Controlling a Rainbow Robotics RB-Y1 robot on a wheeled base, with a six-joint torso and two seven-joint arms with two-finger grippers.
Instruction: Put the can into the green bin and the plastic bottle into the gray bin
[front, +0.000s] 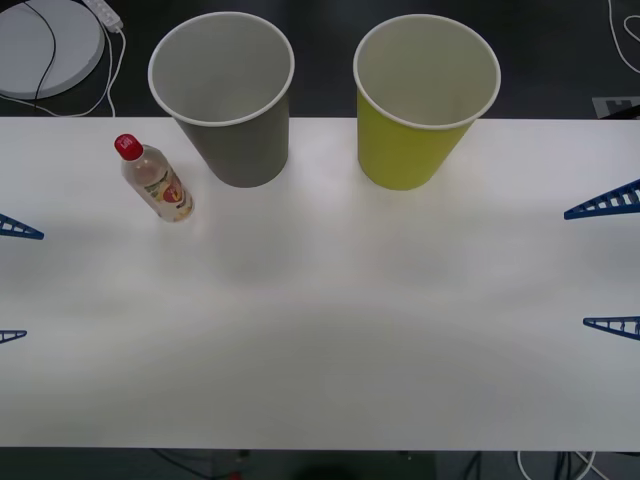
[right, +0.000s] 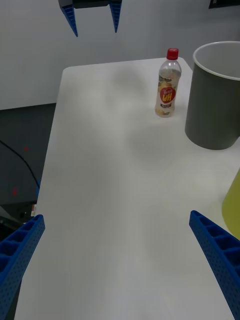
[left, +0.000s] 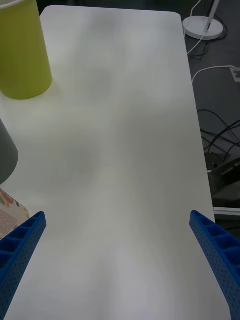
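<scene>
- On the white table (front: 330, 330), toward its far edge, the gray bin (front: 225, 100) stands upright with its mouth open to the ceiling; I'll place everything else from it.
- Just to the left of the gray bin, a little nearer the robot, the plastic bottle (front: 155, 180) stands on the table, red cap up, close beside the bin but not touching it (the right wrist view shows a clear strip of table between them).
- To the right of the gray bin, near it with a gap between, the green bin (front: 420, 100) stands upright too.
- Well to the left of the gray bin and nearer the robot, the left gripper (front: 12, 282) sits at the table's side, fingers spread wide, grasping nothing.
- Far to the right of the gray bin, beyond the green one, the right gripper (front: 612, 265) waits at the opposite side, also released and empty-handed.
</scene>
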